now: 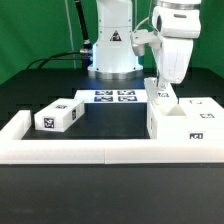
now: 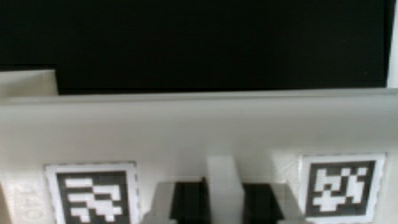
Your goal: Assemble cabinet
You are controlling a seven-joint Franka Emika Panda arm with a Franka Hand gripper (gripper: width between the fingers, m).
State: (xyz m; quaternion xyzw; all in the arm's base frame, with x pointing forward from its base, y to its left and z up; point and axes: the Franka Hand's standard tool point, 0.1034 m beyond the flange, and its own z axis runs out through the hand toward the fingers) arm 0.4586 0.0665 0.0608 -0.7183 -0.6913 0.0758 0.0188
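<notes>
The cabinet's large white box (image 1: 186,122) stands at the exterior view's right, with tags on its front and top. A smaller white tagged cabinet part (image 1: 57,117) lies at the exterior view's left. My gripper (image 1: 161,94) hangs straight down over the large box's left edge. In the wrist view my gripper (image 2: 222,196) has its two dark fingers pressed against a thin upright white cabinet panel (image 2: 222,172). Two tags (image 2: 91,195) flank it on the white part. The surface beneath the panel is hidden.
A low white border wall (image 1: 90,150) runs along the front and up the exterior view's left side. The marker board (image 1: 113,96) lies flat in front of the robot base (image 1: 112,55). The table is black.
</notes>
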